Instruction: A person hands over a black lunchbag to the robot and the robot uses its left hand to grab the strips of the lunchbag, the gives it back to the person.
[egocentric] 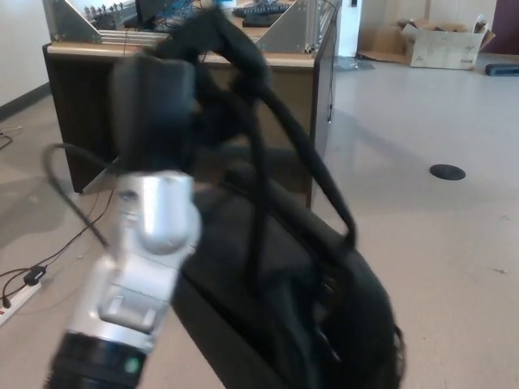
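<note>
Left hand (162, 97) raised high at upper left of view, black fingers clenched around the straps (280, 134) of the black lunchbag (324, 300); the grip itself is motion-blurred, so how each finger sits cannot be told. Silver forearm (142, 259) rises from the bottom left edge up to the hand, with a thin black cable (73, 194) looping off its left side. 2 strap lengths show: both gather at the hand near the top of the frame, then run down and right to the bag body. Lunchbag hangs off the floor below and right of the hand, tilted, its bulk filling the near centre and lower right. Right hand not in view. Behind, far centre-left, a wooden desk (268, 93) with dark side panels carries metal framing (292, 28) and wiring on top. Far right, cardboard boxes (438, 40) on the pale floor (430, 243); a dark round floor plate (448, 172) at mid right. A white power strip (20, 296) with cords lies at left edge.
</note>
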